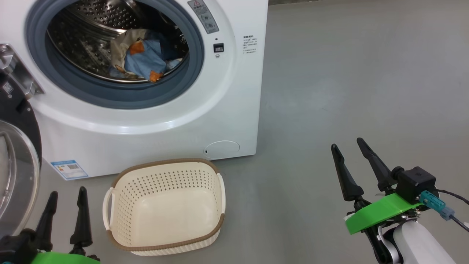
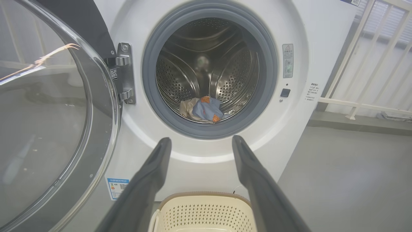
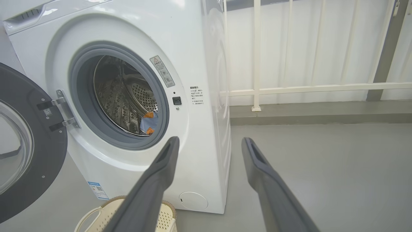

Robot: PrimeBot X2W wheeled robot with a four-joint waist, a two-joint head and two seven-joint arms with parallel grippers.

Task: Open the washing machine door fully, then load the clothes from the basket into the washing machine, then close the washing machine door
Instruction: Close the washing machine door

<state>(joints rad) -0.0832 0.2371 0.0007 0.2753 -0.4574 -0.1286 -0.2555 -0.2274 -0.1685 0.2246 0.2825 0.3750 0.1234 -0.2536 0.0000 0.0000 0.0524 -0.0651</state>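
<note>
Since clothes (image 1: 141,55) lie in the drum (image 1: 84,36) and the basket (image 1: 165,162) sits empty, head view: loading looks done; left gripper (image 1: 68,192) and right gripper (image 1: 347,143) both spread, empty | left wrist: door (image 2: 48,112) swung wide left on its hinge (image 2: 125,74), inner side facing the robot, round, no long axis | right wrist: next, push door shut.

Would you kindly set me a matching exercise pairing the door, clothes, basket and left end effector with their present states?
Things:
1. door
2. clothes
3. basket
4. left end effector

States:
A. empty
B. open, gripping nothing
C. swung out on its hinge
D. lying in the drum

Pairs: 1-C, 2-D, 3-A, 4-B
</note>
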